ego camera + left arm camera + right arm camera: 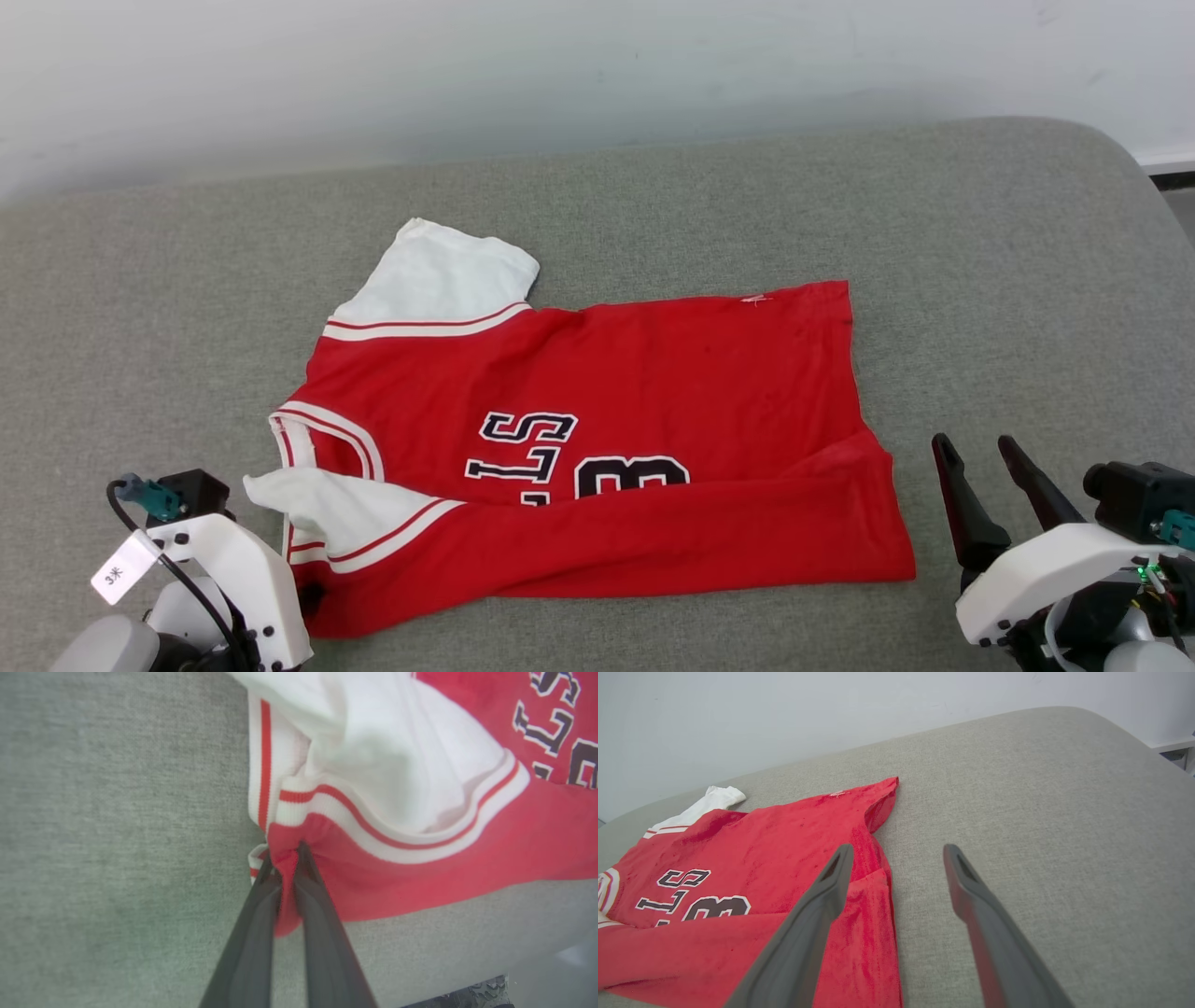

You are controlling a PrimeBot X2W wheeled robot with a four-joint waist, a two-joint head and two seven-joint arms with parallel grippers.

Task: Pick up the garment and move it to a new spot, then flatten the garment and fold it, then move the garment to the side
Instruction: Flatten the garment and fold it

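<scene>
1 garment [653,373] | on grey fabric surf [980,280] | white wall [560,75] bhd

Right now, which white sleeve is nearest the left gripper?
The crumpled white near sleeve of the red jersey shirt; the left gripper pinches fabric beside it. The far sleeve lies flat.

L end effector [285,855]: both fingers [252,933] pinched tight on a bunch of red fabric at the near-left corner of the garment [635,373], just below its folded white sleeve. L wrist housing [243,569] sits just left of that corner. R end effector [976,444]: fingers spread wide, nothing btwn them, tips pointing away from robot, just off the garment's right hem, not touching.
</scene>
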